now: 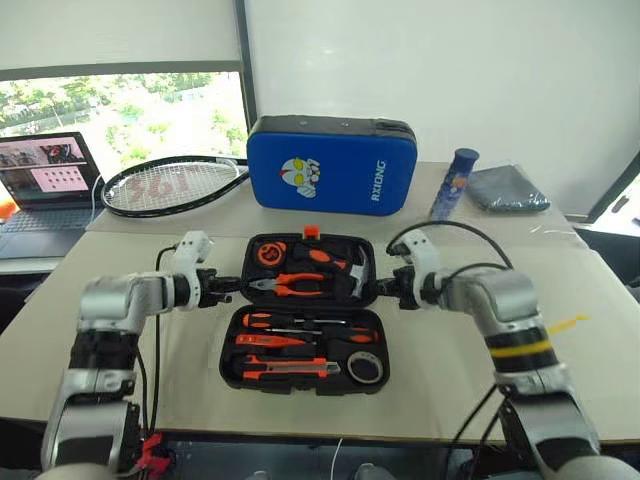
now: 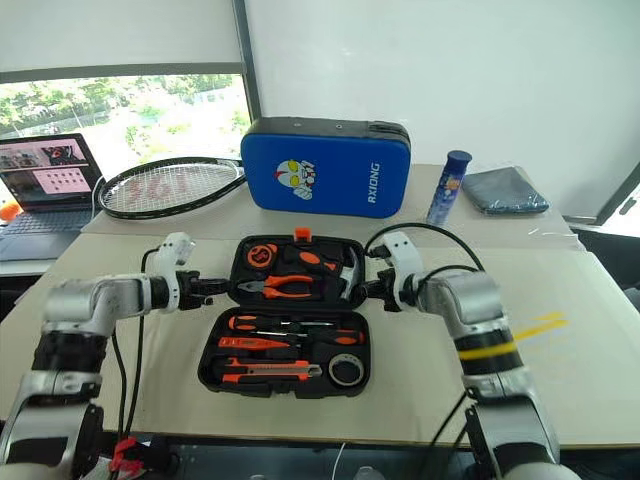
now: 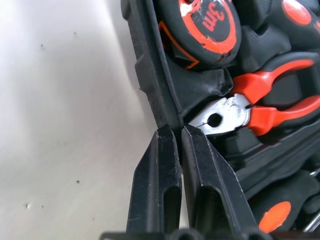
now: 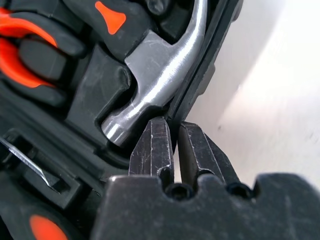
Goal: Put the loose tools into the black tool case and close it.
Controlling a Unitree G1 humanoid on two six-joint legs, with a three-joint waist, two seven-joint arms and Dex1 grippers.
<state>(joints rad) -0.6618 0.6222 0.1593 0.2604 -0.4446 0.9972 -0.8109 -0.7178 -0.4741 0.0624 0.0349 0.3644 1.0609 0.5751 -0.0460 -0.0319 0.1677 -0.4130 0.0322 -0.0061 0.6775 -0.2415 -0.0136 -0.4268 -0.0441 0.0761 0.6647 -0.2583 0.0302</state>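
A: State the left fingers (image 3: 172,175).

B: The two black fingers are pinched on the left rim of the far half of the hinged black plastic clamshell tool case (image 1: 306,312), beside the silver jaws of the orange-handled pliers (image 3: 260,105). The left gripper (image 1: 232,285) meets the case from the left side.

A: And the right fingers (image 4: 160,150)?

B: Narrow likewise, clamped on the opposite rim of the same half, just beside the steel head of the hammer (image 4: 160,75). The right gripper (image 1: 383,290) meets the case from the right.

A: Case position?

B: It lies open and flat at the middle of the pale bench (image 1: 590,330). The near half holds the two screwdrivers with orange-black handles (image 1: 290,322), the slim orange tester screwdriver (image 1: 270,341), the black-and-orange utility knife (image 1: 290,371) and the small dark tape roll (image 1: 366,368), each seated in a moulded slot.

A: Surroundings?

B: Beyond the case stand a blue padded case with a cartoon logo (image 1: 331,166), a racket (image 1: 172,186), a blue tube (image 1: 453,183) and a laptop (image 1: 45,190).
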